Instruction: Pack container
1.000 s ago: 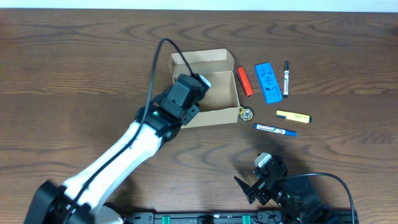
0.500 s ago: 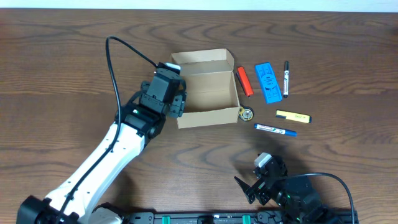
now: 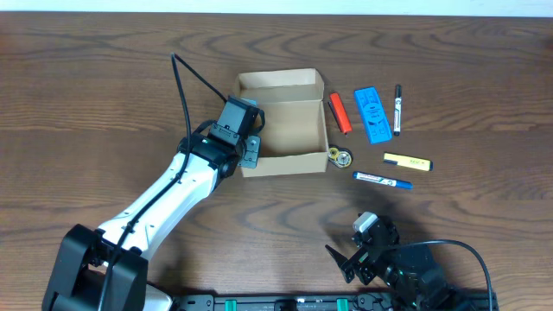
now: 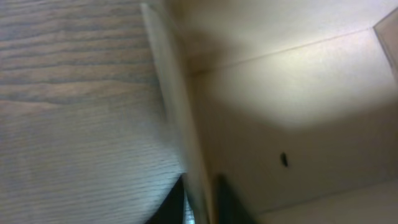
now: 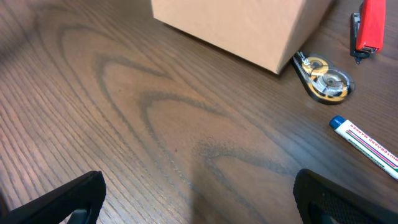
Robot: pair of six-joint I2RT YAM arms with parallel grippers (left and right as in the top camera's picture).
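Observation:
The container [image 3: 289, 130] is an open tan cardboard box at the table's middle, its flap lid folded back, and nothing shows inside it. My left gripper [image 3: 251, 147] is at the box's front left corner. In the left wrist view its two dark fingers [image 4: 200, 202] straddle the box's left wall [image 4: 180, 124], one outside and one inside, closed on it. The container's inside [image 4: 292, 93] fills the right part of that view. My right gripper [image 3: 350, 259] is open and empty near the front edge, with wide-apart fingers [image 5: 199, 199] and the box [image 5: 236, 25] ahead.
Right of the box lie a red stapler [image 3: 340, 112], a blue flat item [image 3: 372, 114], a black pen [image 3: 397, 108], a yellow highlighter [image 3: 407, 161], a blue-capped white marker [image 3: 382, 180] and a round tape dispenser [image 3: 343, 157] against the box's front right corner.
My left arm pulled out of the box to its left, then came back down onto the left wall. The box shifted slightly. The right arm has not moved.

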